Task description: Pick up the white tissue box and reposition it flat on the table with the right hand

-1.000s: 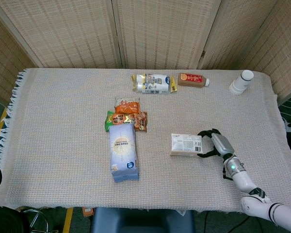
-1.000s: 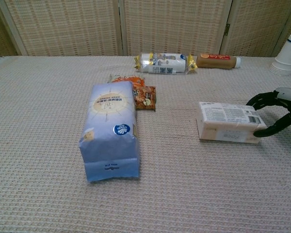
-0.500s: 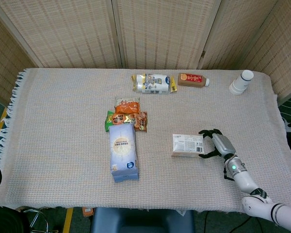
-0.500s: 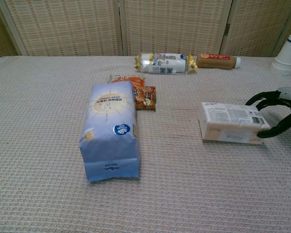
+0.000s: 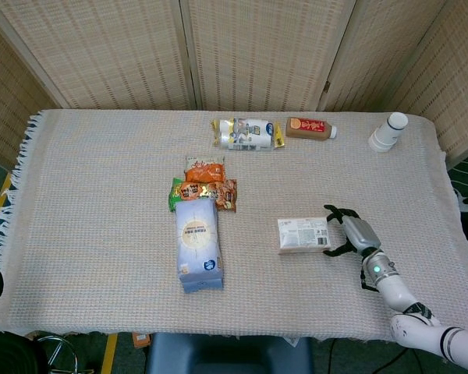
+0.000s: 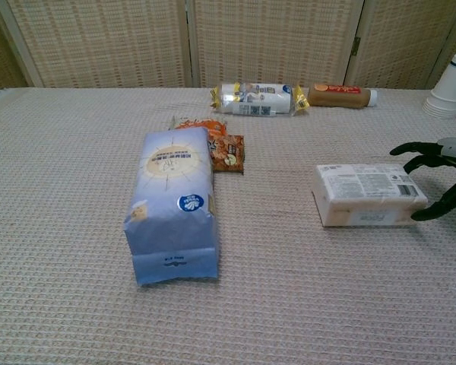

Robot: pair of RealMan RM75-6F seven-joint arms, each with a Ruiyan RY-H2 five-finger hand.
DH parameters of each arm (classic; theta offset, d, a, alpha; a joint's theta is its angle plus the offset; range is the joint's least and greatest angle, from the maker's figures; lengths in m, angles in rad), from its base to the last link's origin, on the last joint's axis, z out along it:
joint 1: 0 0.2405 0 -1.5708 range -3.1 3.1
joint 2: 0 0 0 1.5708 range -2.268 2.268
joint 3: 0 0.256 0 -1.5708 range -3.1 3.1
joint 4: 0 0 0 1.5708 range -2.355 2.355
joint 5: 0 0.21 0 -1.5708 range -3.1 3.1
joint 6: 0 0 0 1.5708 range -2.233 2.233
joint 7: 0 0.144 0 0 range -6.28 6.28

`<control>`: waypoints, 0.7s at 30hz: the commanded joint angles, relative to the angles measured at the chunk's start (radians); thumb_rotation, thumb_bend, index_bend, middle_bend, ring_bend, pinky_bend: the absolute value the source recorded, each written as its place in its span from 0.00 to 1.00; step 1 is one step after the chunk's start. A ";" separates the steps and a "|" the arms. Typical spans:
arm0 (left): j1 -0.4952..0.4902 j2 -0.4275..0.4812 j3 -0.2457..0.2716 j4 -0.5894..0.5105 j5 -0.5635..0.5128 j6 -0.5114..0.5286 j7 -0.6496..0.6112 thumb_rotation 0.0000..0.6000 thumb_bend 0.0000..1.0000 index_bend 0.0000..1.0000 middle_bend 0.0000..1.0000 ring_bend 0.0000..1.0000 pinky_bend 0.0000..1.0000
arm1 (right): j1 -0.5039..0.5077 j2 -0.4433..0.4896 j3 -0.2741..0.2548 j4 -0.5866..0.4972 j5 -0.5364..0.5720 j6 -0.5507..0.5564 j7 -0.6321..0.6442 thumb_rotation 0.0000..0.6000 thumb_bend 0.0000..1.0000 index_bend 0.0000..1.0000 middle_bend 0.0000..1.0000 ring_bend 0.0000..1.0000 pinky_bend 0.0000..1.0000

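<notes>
The white rectangular tissue box [image 5: 303,234] [image 6: 368,195] lies flat on the woven beige tablecloth [image 5: 101,195], well right of the tall pale-blue paper bag [image 5: 198,244] [image 6: 172,199]. The right hand [image 5: 348,232] [image 6: 441,176] sits at the box's far end from the bag, black fingers [image 6: 415,148] spread wide around that end, holding nothing.

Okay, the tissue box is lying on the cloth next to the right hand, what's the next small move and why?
Probably draw the right hand back off the white tissue box. The box lies flat on the tablecloth, and the fingers are spread around its right end rather than clamped, so it looks released. Whether a fingertip touches it, I cannot tell.
</notes>
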State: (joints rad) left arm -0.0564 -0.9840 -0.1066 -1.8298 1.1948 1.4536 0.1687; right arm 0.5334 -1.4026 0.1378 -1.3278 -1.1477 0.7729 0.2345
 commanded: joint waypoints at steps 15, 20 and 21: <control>0.000 0.004 0.001 -0.004 0.000 -0.001 -0.003 1.00 0.53 0.16 0.00 0.00 0.11 | 0.011 0.320 -0.024 -0.559 0.425 0.243 -0.477 1.00 0.00 0.00 0.13 0.07 0.00; 0.002 0.008 -0.001 0.001 0.003 -0.002 -0.024 1.00 0.52 0.16 0.00 0.00 0.11 | -0.059 0.396 -0.063 -0.732 0.253 0.417 -0.533 1.00 0.00 0.00 0.12 0.05 0.00; 0.002 0.008 -0.001 0.001 0.005 -0.001 -0.026 1.00 0.52 0.16 0.00 0.00 0.11 | -0.080 0.409 -0.077 -0.750 0.207 0.446 -0.536 1.00 0.00 0.00 0.12 0.05 0.00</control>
State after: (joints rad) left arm -0.0546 -0.9759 -0.1076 -1.8291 1.1991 1.4521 0.1429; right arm 0.5109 -1.0673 0.1000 -1.9872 -0.8252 1.1087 -0.2505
